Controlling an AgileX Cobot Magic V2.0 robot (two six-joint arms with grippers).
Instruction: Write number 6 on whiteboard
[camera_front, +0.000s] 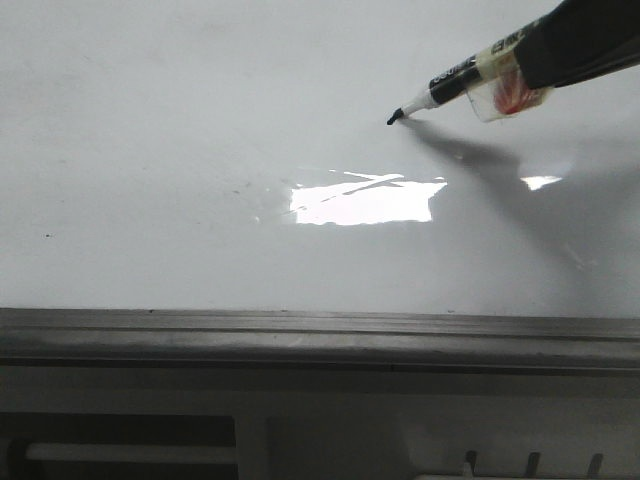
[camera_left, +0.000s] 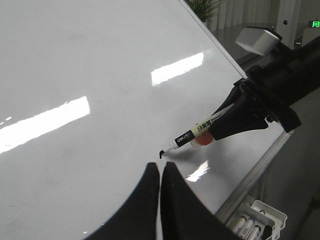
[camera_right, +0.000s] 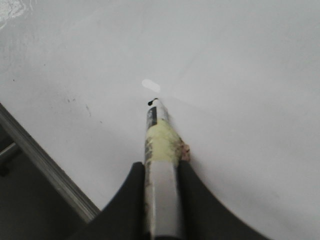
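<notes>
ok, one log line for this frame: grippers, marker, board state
right gripper: shut on marker | tip at whiteboard, contact unclear | left gripper: shut, empty | number 6: only a tiny stroke visible

Glossy white whiteboard (camera_front: 150, 150) lies flat, grey-framed; only a tiny black mark, perhaps the number 6 (camera_left: 161, 154) begun.

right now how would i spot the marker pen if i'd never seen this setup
Find the big glossy whiteboard with its grey frame. Over its right part the right gripper clamps the marker, black tip down by the surface. Nothing else there has that yellowish tape band.
</notes>
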